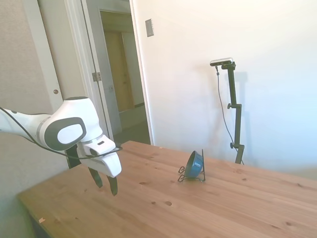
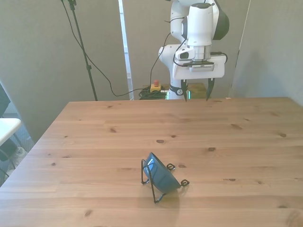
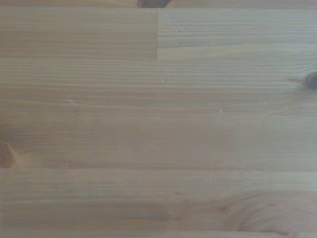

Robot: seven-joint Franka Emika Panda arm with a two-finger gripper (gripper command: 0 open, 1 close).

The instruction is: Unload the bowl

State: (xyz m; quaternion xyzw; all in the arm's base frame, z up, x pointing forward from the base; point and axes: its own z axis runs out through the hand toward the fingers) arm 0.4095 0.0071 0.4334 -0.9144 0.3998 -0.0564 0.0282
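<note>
The small blue bowl stands tilted on its edge in a thin black wire rack on the wooden table. My gripper hangs open and empty above the table's far edge in the front view, well apart from the bowl. In the side view it is at the left, with the bowl to its right. The wrist view holds only bare wood planks.
An open doorway lies behind the table in the side view. Cables and a red button lie on a wooden stand behind the table in the front view.
</note>
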